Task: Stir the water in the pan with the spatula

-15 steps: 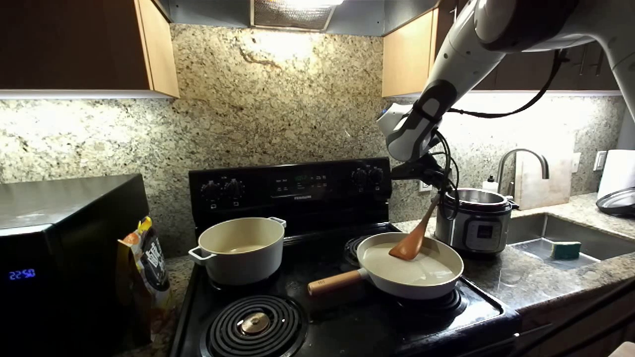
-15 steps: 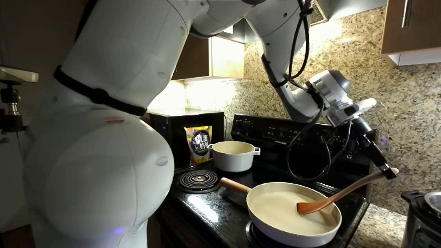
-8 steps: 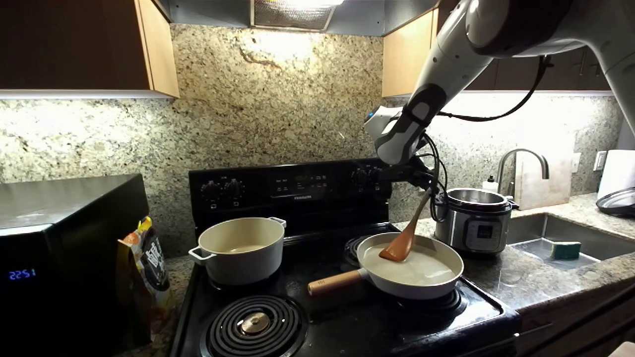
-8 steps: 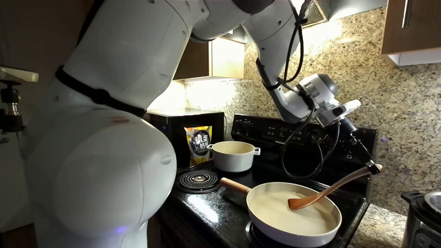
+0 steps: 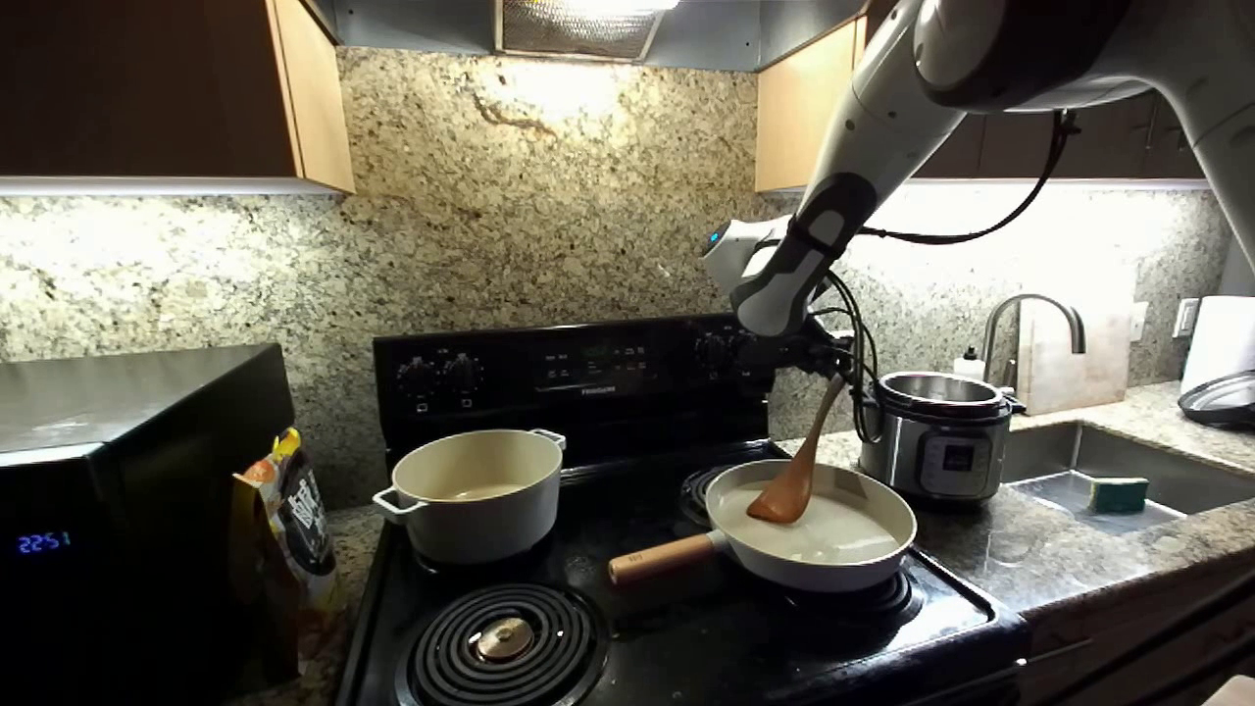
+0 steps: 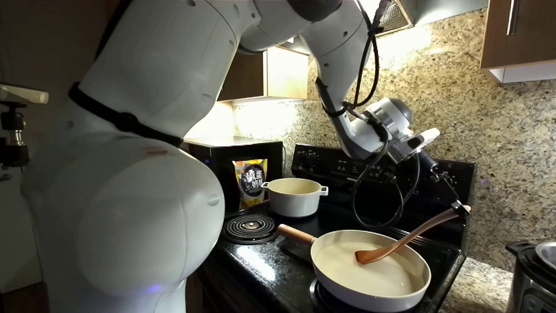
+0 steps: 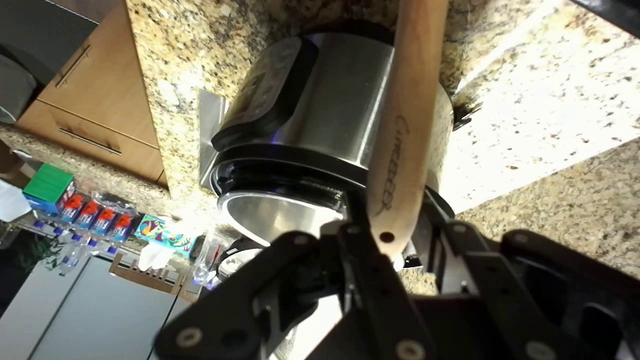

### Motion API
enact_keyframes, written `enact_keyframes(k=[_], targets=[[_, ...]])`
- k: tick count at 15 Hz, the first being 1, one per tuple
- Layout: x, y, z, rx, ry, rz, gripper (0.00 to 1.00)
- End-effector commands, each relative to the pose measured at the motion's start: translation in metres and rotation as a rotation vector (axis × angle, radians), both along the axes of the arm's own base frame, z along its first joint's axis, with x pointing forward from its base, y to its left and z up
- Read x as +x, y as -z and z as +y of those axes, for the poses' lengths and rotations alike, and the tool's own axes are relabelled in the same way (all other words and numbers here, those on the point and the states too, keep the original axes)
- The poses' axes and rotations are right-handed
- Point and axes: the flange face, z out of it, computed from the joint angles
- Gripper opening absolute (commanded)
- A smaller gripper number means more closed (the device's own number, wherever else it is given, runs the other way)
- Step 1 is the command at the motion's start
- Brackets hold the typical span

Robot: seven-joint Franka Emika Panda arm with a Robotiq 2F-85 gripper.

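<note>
The wooden spatula [image 5: 799, 476] slants in the cream-white pan [image 5: 833, 579]. Its blade dips in the shallow clear water [image 5: 848, 534], left of the pan's middle. In an exterior view the spatula [image 6: 404, 241] leans over the rim of the pan [image 6: 382, 305], its blade in the water [image 6: 386, 280]. My gripper [image 6: 461, 209] is shut on the handle's top end, above and behind the pan. In the wrist view the spatula handle [image 7: 407, 115] lies between the fingers of my gripper [image 7: 395, 212]. The blade is out of the wrist view.
A deeper cream pot [image 5: 480, 500] stands on the back left burner. A steel cooker [image 5: 936, 441] stands on the counter right of the pan, by the sink [image 5: 1039, 446]. The pan's wooden handle [image 5: 667, 557] points left. The stove's control panel [image 5: 578, 368] rises behind.
My gripper has moved left in both exterior views, carrying the spatula. The blade has slid left through the water, mostly in the earlier half in one exterior view. The pan has stayed in place.
</note>
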Motion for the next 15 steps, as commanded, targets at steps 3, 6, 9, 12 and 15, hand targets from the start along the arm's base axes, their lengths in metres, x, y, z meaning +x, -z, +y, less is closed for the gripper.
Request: enact_keyframes(k=[3,6,9,12,15], targets=[[-0.012,0.008,0.006,-0.014,-0.021,0.031,0.08],[-0.008,0.005,0.009,-0.004,-0.014,0.026,0.08],[-0.030,0.027,0.011,0.011,-0.003,0.018,0.08],[-0.052,0.051,0.011,0.042,0.022,0.016,0.08],[-0.075,0.075,0.011,0.077,0.045,-0.002,0.08]])
